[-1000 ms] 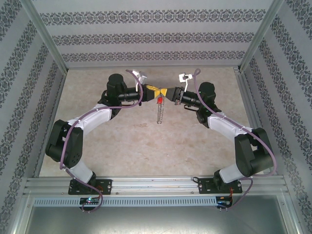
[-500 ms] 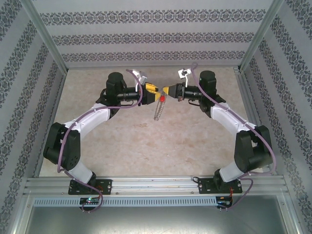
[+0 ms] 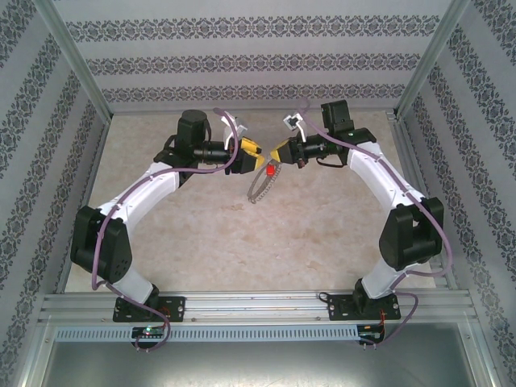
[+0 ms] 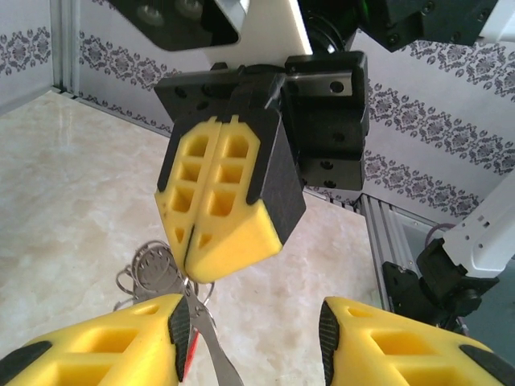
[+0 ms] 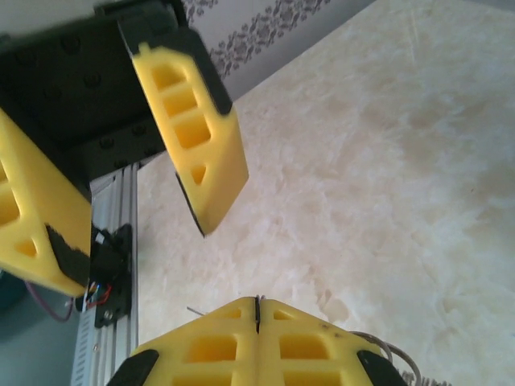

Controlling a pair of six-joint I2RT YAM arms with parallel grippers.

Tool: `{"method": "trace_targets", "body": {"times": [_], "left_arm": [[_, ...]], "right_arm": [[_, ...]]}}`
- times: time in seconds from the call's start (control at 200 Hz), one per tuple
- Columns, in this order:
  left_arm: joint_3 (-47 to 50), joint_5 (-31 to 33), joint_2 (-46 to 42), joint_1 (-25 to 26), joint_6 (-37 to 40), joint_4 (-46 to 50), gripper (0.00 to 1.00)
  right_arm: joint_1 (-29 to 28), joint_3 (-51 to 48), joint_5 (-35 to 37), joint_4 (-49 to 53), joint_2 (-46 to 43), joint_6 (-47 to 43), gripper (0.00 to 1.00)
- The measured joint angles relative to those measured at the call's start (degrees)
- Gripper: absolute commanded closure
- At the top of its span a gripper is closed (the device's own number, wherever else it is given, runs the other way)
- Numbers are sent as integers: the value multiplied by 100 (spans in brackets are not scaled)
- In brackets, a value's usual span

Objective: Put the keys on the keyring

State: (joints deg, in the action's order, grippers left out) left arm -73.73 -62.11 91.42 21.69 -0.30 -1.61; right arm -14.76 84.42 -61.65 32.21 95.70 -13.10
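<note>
1. Tooling, left: my left gripper (image 3: 253, 148) is spread and holds nothing. It faces the right one, tip near tip but apart.
2. Tooling, right: my right gripper (image 3: 280, 153) is pressed together, pinching the top of the keyring (image 3: 260, 187), which dangles clear above the surface (image 3: 242, 250).
3. Stock: the key (image 3: 269, 170) has its red head just under the right gripper's tip, at the ring's upper end. Whether it is threaded on I cannot tell.
4. Handling, as I judge it: hold the right pinch steady, bring the left fingers squarely around the red head, and close gently, clear of the fringe of links.
</note>
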Motion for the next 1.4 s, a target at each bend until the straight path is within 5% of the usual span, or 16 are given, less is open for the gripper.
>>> {"method": "trace_targets", "body": {"times": [0.899,1.399], "left_arm": [[-125,-352,533,138,7,282,56],[-138,-350,553,195,-278,-107,66]], "right_arm": [[-11,133,-385,505,85,-400,100],[-11,133,-404,442,85,-398,100]]}}
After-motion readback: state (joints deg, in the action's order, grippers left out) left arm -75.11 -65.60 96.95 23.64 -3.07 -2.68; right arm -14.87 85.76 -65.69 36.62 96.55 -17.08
